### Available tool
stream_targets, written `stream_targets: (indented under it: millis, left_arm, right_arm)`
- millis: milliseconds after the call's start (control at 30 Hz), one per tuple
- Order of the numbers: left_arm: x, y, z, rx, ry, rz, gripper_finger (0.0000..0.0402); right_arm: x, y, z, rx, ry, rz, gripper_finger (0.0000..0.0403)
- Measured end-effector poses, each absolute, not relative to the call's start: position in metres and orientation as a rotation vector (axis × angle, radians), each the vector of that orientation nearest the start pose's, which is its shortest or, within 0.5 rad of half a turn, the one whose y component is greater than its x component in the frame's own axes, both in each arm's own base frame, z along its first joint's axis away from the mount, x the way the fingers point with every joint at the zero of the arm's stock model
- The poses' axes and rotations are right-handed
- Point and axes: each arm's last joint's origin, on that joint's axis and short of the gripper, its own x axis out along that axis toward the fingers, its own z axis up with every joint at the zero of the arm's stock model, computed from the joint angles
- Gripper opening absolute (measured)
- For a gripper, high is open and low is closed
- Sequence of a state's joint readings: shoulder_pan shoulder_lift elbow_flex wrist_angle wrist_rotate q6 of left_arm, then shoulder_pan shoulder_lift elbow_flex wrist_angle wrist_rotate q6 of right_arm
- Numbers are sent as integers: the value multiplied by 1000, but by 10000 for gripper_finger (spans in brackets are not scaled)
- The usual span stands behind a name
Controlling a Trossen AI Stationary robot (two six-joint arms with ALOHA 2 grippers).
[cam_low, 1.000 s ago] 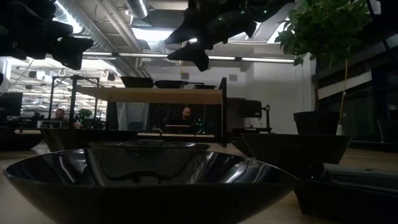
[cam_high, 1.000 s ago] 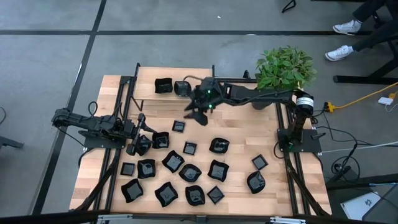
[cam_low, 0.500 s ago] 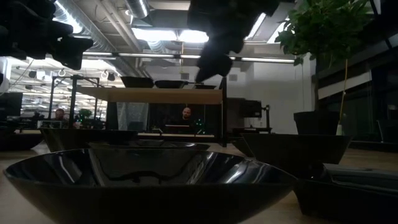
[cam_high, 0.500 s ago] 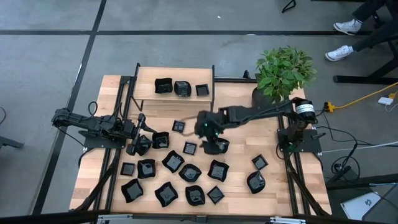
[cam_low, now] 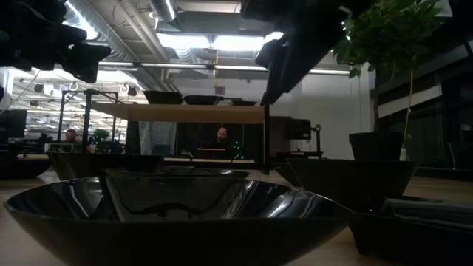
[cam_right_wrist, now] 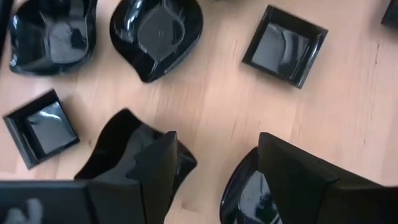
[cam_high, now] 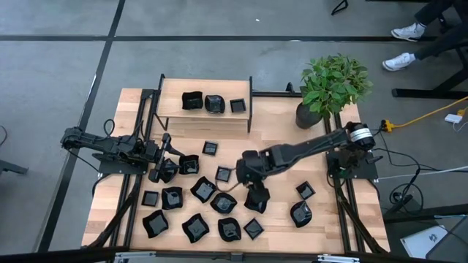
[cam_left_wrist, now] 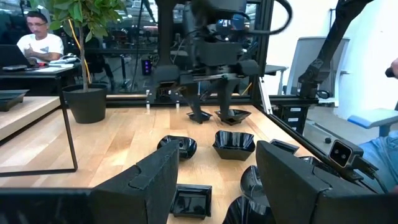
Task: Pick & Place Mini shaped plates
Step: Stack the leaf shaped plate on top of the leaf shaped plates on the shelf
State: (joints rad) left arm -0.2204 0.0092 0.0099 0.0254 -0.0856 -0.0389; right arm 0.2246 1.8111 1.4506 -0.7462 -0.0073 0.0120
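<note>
Several mini shaped plates, small glossy black dishes, lie scattered on the wooden table (cam_high: pixel 285 124). Three more rest on a raised shelf (cam_high: pixel 175 117) at the far side. My right gripper (cam_high: pixel 256 196) hangs open over the near middle of the table and tips downward. Its fingers stand above a wavy plate (cam_right_wrist: pixel 115 152) and a round plate (cam_right_wrist: pixel 245 190) and touch neither. A leaf-shaped plate (cam_right_wrist: pixel 155 31) and a square plate (cam_right_wrist: pixel 285 45) lie just beyond them. My left gripper (cam_high: pixel 162 169) waits open at the table's left, level, beside a plate (cam_high: pixel 189 164).
A potted plant (cam_high: pixel 333 84) stands at the far right corner. Dark frame rails (cam_high: pixel 146 131) run along both sides of the table. The low view has a large plate (cam_low: pixel 177 214) close in front. People sit in the room beyond the table (cam_left_wrist: pixel 40 40).
My right gripper has swung from beside the far shelf toward the table's near edge, coming down a little and tipping from a downward slant to pointing steeply down. It has stayed open. No plate has moved.
</note>
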Motion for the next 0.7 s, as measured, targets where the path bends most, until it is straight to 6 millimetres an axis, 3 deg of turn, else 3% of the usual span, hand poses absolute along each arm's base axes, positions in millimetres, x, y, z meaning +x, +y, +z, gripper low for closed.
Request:
stream_targets:
  millis: [233, 467, 700]
  left_arm:
    - [96, -19, 169, -43, -23, -135, 207]
    - [96, -19, 169, -43, -23, -135, 208]
    - [96, -19, 169, -43, -23, -135, 208]
  right_arm:
    - [355, 100, 232, -169, 1164, 138, 225]
    - [338, 96, 197, -155, 1267, 62, 225]
    - [328, 95, 181, -219, 1304, 6, 225]
